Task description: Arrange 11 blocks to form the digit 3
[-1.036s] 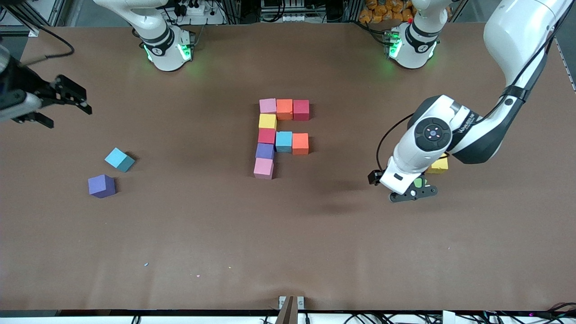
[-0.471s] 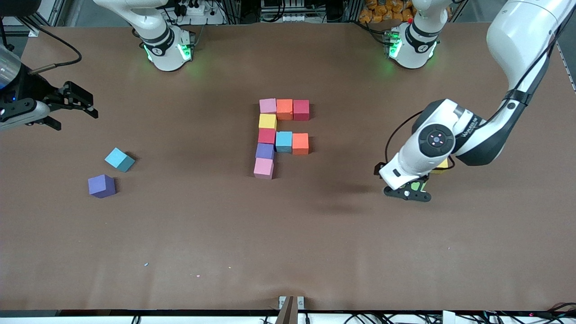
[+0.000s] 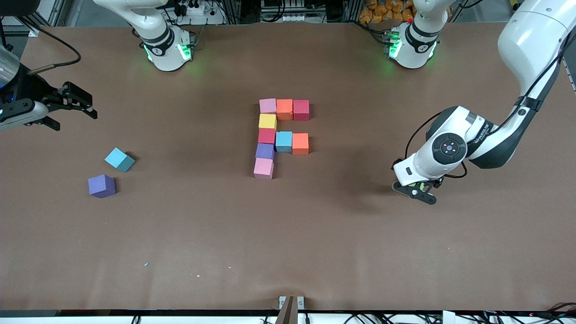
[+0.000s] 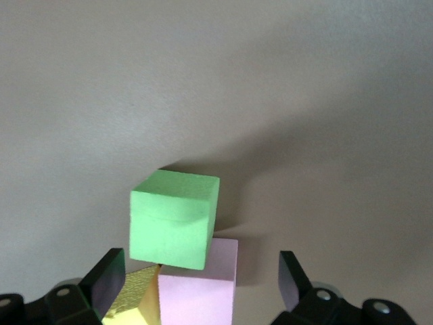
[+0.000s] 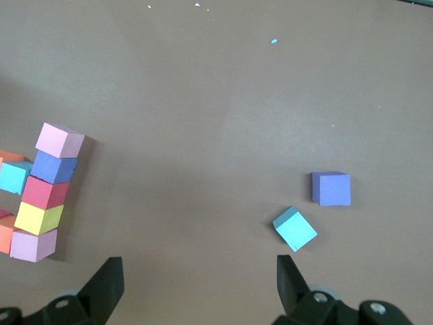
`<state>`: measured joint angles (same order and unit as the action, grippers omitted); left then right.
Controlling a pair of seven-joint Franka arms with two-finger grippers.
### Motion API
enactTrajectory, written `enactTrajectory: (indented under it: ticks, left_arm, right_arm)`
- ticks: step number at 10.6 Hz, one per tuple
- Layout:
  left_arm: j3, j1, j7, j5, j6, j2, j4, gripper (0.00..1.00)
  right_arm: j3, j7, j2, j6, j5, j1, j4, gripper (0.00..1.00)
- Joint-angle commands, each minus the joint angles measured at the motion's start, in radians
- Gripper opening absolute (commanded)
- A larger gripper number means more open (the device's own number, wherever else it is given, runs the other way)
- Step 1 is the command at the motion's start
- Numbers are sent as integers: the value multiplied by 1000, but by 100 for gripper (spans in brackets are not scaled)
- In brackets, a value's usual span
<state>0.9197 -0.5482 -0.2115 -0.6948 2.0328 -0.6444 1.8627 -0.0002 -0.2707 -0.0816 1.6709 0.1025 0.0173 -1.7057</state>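
Front view, starting at the nine o'clock edge: the right end effector hangs over bare worktop with its jaws wide apart and nothing between them. It sits slightly lower in the view than a second ago and has hardly shifted in the last half second.

At about eight o'clock from the centre lie two loose blocks, a light blue block and a purple block, close together but not touching. Neither has moved.

At the centre stands the unfinished digit 3, unchanged at nine cubes. Its twelve o'clock row is pink, orange and red. A five-cube column runs toward six o'clock as pink, yellow, red, purple and pink. A light blue and an orange cube branch off at the middle.

At about four o'clock from the figure, the left end effector hangs low over the worktop. Its wrist has swung toward three o'clock since a second ago and now hides the yellow cube that showed beside it then.

In the left wrist view the left end effector is fully open and grips nothing. A green block lies just ahead of it. It overlaps a pink block and a yellow block; whether it rests on them I cannot tell.

Lettering runs along the left arm's forearm but cannot be read.
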Motion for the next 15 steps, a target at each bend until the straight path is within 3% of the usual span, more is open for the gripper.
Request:
enactTrajectory:
  ticks: [1, 5, 9, 15]
  left_arm:
    - [13, -13, 32, -70, 24, 8, 29, 100]
    - [11, -64, 60, -104, 70, -58, 30, 100]
    - [-48, -49, 58, -115, 133, -70, 30, 100]
    - [-61, -50, 41, -147, 167, -118, 30, 100]
  right_arm:
    - [5, 18, 22, -37, -20, 12, 55, 100]
    - [2, 8, 25, -37, -60, -2, 55, 100]
    - [-3, 7, 51, -51, -72, -77, 63, 100]
    - [-3, 10, 62, -138, -70, -120, 67, 100]
